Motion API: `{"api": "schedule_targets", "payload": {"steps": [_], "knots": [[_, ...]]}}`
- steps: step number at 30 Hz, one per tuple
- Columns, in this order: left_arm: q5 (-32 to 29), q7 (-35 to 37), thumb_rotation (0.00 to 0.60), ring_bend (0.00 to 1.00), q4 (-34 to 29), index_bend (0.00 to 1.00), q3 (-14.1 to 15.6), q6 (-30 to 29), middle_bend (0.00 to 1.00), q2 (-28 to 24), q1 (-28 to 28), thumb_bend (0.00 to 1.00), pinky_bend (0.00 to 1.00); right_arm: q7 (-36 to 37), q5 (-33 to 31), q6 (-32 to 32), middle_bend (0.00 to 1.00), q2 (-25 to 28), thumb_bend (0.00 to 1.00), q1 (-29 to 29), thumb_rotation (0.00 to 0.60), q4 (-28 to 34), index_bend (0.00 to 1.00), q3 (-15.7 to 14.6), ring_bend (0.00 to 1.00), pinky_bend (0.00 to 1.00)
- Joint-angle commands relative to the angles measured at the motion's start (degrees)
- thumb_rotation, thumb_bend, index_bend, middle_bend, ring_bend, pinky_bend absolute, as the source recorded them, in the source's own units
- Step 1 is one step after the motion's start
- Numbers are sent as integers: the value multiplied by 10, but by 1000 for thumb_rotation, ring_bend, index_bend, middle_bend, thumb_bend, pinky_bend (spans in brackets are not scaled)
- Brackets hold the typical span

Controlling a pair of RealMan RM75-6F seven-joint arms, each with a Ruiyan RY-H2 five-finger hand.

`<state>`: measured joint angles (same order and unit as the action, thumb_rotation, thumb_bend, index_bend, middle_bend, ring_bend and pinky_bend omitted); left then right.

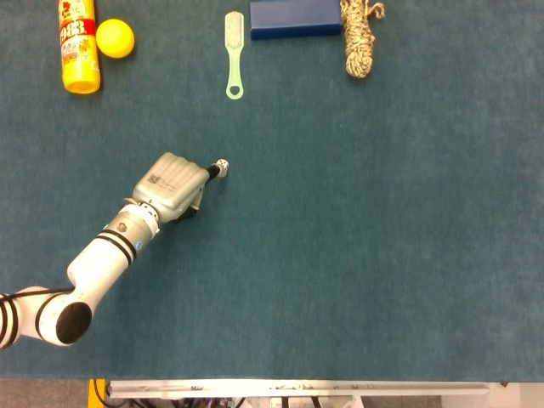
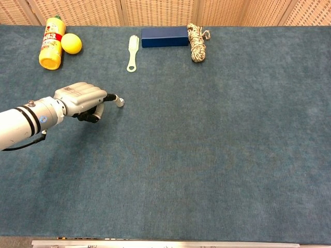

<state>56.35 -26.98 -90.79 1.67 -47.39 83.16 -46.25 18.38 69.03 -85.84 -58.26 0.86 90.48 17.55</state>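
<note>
Brush lying flat, well beyond left hand, apart

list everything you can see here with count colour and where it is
bottle: 1, yellow with a red label, lying at the far left edge of the table
ball: 1, yellow, right beside the bottle
brush: 1, pale green, far side, left of the box
box: 1, dark blue, far edge, middle
rope: 1 bundle, beige, far side, right of the box
table: 1, blue-green felt top
screen: woven tan panels behind the table, chest view only
left arm: 1, white with black bands, coming in from the near left
left hand: 1, grey, fingers curled in with one stretched out toward the brush, holding a small white die
right hand: not in view
</note>
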Motion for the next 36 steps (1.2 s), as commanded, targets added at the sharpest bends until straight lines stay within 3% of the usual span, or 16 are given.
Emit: {"api": "schedule_targets", "payload": {"steps": [1,20,27,31,33,36], "knots": [[-2,-5,600,842,3,202,-1,-1,1000,2,-2,1000,804,0,0,1,293,0,0,0,600,0,312,0,189,288],[-16,-30,600,843,10,196,-10,-6,1000,10,-13,1000,804,3,-1,2,293,2,0,0,600,0,313,0,189,288],[12,-30,600,818,-30,195,2,-51,991,-15,12,1000,804,5,0,-2,293,4,0,-3,600,2,313,1,189,288],[50,-21,600,695,-59,175,14,-99,775,-41,41,989,758,4,2,-4,293,4,0,-4,600,4,313,-1,189,288],[73,-16,600,645,-70,163,18,-128,688,-51,58,906,723,2,3,-4,293,4,0,-4,600,5,313,-1,189,288],[103,-5,600,533,-84,146,23,-169,535,-65,83,691,675,-3,4,-4,293,3,0,-4,600,6,313,-3,189,288]]}}
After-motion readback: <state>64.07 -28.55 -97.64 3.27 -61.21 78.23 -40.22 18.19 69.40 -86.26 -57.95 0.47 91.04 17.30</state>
